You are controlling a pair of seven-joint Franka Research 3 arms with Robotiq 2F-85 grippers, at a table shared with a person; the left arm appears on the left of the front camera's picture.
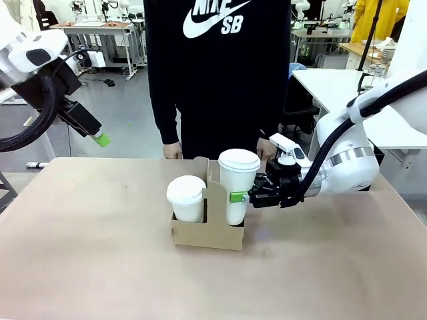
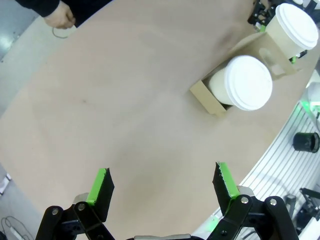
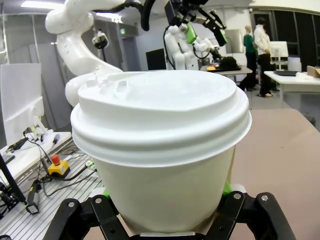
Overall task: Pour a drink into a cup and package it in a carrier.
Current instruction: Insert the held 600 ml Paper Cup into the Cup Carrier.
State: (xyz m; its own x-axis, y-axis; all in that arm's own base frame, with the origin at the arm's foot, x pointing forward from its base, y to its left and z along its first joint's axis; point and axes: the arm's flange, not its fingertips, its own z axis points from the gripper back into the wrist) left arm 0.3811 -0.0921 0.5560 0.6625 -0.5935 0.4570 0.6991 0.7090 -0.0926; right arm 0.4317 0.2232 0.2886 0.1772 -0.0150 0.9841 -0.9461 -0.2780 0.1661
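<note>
At center frame, the right gripper [image 1: 239, 197] clamps the side of a tall white paper cup [image 1: 238, 187] with a white plastic lid, its base in the right pocket of a low brown cardboard carrier [image 1: 207, 235] on the tan tabletop [image 1: 87, 253]. A second lidded cup [image 1: 186, 199] sits in the left pocket, beside the upright handle tab. In the upper left, the left gripper [image 1: 99, 137] hangs well clear above the tabletop, jaws spread wide and holding nothing. A person in a black sweatshirt [image 1: 217, 73] stands at the far edge.
</note>
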